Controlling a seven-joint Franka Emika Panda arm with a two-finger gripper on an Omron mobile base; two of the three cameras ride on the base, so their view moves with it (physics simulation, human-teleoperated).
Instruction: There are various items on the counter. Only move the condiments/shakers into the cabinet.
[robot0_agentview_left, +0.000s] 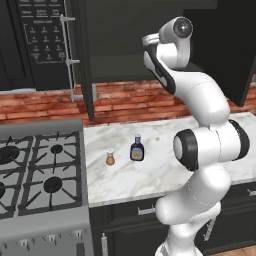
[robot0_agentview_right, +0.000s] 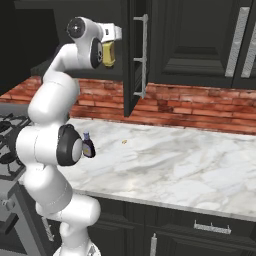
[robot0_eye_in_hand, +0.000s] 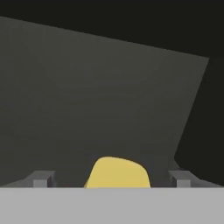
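The yellow squeeze bottle (robot0_eye_in_hand: 117, 173) sits between the spread fingers of my gripper (robot0_eye_in_hand: 111, 180), with a gap on each side, so the gripper is open. In the right base view the yellow squeeze bottle (robot0_agentview_right: 108, 54) is up at my hand, inside the opening of the dark cabinet (robot0_agentview_right: 60, 30). Whether it rests on the shelf I cannot tell. The dark sauce bottle (robot0_agentview_left: 137, 149) and the small orange-brown shaker (robot0_agentview_left: 110, 159) stand upright on the marble counter (robot0_agentview_left: 150, 177), well below the hand. My arm partly hides the sauce bottle (robot0_agentview_right: 88, 146).
The cabinet's open door (robot0_agentview_right: 131, 55) with its long handle hangs just right of my hand. A black microwave (robot0_agentview_left: 42, 35) is on the left above the grey stove (robot0_agentview_left: 35, 170). A tiny orange speck (robot0_agentview_left: 157, 138) lies on the counter near the brick wall.
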